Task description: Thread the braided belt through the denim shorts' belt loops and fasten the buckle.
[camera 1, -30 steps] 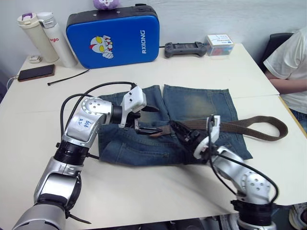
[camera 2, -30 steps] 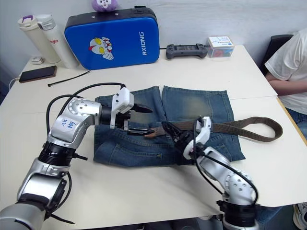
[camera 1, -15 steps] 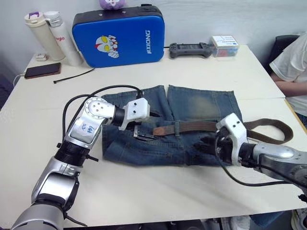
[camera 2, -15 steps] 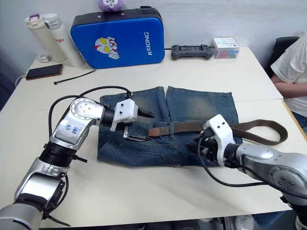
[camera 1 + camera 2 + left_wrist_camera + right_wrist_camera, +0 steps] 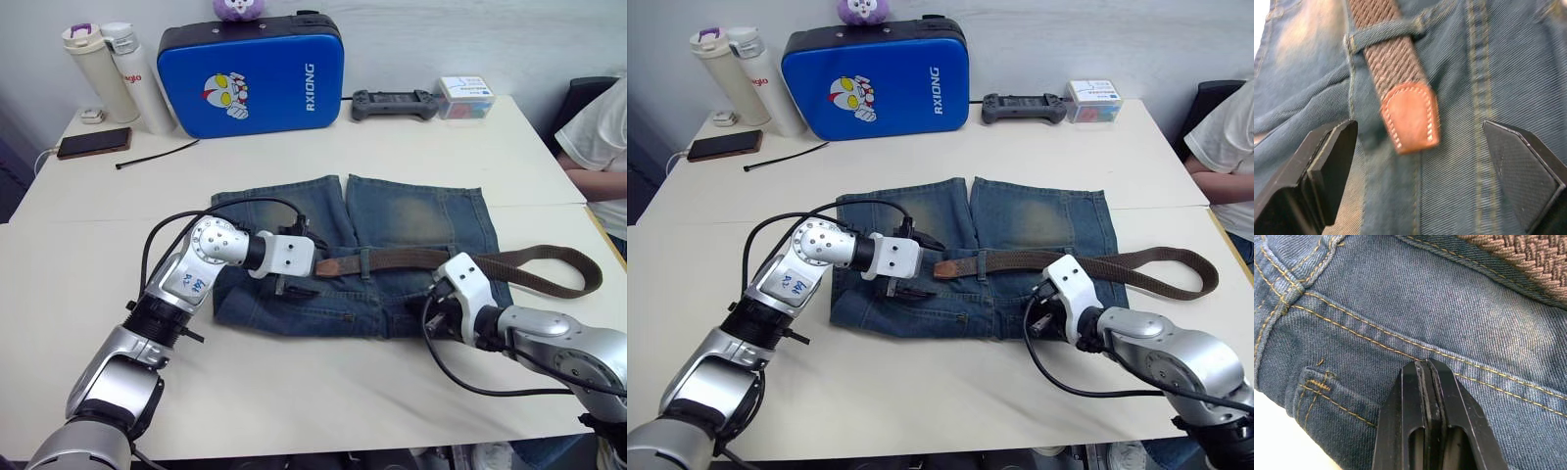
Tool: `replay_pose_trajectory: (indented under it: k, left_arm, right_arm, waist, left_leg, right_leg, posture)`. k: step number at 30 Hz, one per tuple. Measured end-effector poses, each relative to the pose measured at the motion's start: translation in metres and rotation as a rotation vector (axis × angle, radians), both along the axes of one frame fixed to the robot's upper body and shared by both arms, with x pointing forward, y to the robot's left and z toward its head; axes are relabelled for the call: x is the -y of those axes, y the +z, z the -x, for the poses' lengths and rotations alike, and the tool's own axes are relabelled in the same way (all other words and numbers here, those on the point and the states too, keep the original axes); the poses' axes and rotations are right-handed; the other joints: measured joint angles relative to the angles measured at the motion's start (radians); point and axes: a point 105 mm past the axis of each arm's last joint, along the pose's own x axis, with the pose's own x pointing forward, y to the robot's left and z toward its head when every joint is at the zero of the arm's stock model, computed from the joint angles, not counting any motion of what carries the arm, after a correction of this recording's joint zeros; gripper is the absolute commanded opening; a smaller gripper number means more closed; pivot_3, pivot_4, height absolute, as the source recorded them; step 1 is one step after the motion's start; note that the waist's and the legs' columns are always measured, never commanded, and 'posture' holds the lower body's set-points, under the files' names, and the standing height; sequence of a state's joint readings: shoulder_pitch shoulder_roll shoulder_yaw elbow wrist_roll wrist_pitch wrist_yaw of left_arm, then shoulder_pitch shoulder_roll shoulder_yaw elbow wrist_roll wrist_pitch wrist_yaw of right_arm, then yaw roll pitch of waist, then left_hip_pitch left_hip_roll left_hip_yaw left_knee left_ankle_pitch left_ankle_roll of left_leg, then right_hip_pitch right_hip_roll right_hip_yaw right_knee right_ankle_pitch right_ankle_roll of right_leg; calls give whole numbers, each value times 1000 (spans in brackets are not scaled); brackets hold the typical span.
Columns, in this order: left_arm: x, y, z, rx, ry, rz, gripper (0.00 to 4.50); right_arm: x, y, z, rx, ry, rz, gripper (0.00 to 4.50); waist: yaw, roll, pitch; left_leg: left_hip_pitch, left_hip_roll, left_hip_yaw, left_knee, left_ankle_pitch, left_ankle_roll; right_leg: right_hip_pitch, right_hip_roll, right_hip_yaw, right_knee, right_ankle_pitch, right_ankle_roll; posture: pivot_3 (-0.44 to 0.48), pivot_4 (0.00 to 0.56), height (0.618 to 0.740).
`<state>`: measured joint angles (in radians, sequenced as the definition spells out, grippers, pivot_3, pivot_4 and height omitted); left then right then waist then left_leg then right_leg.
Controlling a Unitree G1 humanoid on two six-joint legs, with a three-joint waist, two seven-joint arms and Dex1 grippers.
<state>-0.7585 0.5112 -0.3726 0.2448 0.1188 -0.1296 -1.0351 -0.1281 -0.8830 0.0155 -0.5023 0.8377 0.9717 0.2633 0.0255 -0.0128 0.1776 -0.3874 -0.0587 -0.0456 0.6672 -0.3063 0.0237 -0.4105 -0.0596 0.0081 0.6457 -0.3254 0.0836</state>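
Denim shorts (image 5: 392, 235): we see them flat on the table (image 5: 323, 411).
Belt (image 5: 411, 258): on the waistband, under one loop (image 5: 1386, 33), its leather tip (image 5: 1411, 117) left, the rest looping off right.
Left gripper (image 5: 1418, 161): fingers apart, around the tip, not touching.
Right gripper (image 5: 1425, 367): clenched, tips pressing denim near the belt.
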Motion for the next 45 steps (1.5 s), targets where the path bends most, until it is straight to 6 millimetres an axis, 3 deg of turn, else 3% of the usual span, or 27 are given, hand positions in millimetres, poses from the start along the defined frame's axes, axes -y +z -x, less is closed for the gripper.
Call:
replay_pose_trajectory:
  k: [8, 9, 14, 22, 25, 28, 34, 40, 45]
  left_arm:
    - [11, -3, 0, 14, -50, 1, 67]
    - [13, -4, -1, 12, -57, 0, 28]
    - [13, 5, -4, 42, -73, -12, 28]
    - [-36, 16, -11, 36, 8, -98, 28]
    - [-43, 25, -11, 23, 35, -63, 28]
    - [-28, 28, -6, 21, -4, 3, 935]
    - [-13, 18, -5, 125, -59, -8, 3504]
    - [-3, -6, -12, 160, -66, -42, 3504]
    - [11, -5, -20, 200, -60, -20, 3504]
  right_arm:
    - [1, 0, 2, -1, -17, -2, 0]
    - [1, 0, 2, 1, -19, 0, 0]
    - [1, 0, 2, 1, -25, 0, 0]
    - [3, -1, 2, -3, -25, 11, 0]
    - [4, 0, 0, -5, -17, 12, 0]
    - [3, 1, -5, 0, -10, 20, 0]
    - [0, 1, -7, 6, 1, 23, 0]
    - [4, 1, -3, 10, -23, 24, 0]
    - [4, 0, -2, 14, -36, 23, 0]
  waist:
    - [1, -1, -1]
    - [1, -1, -1]
    - [0, -1, -1]
    - [1, -1, -1]
    - [1, -1, -1]
    - [0, -2, -1]
    - [-2, -2, -1]
    - [4, -3, -2]
    - [4, -3, -2]
  left_leg:
    - [0, 0, 0, 0, 0, 0]
    - [0, 0, 0, 0, 0, 0]
    - [0, 0, 0, 0, 0, 0]
    - [0, 0, -1, 0, 0, 0]
    - [0, -1, -1, 1, 0, 0]
    - [0, -1, -1, 1, 0, 0]
    - [0, -1, 0, 0, 0, 0]
    - [0, -1, 0, 1, 0, 1]
    - [0, -2, 0, 1, 0, 1]
  right_leg:
    - [0, 0, 0, 0, 0, 0]
    - [0, 0, 0, 0, 0, 0]
    - [0, 0, 0, 0, 0, 0]
    - [0, 0, 0, 0, 0, 0]
    - [1, -1, 0, 0, 0, 0]
    - [1, -1, 0, 0, 0, 1]
    - [0, 0, 0, 0, 0, 1]
    - [0, -1, 0, 0, 1, 1]
    - [0, -1, 0, 0, 1, 1]
  posture:
    - [0, 150, 740]
    - [0, 150, 740]
    - [0, 150, 740]
    - [0, 150, 740]
    - [0, 150, 740]
    - [0, 150, 740]
    - [0, 150, 740]
    - [0, 150, 740]
    - [0, 150, 740]
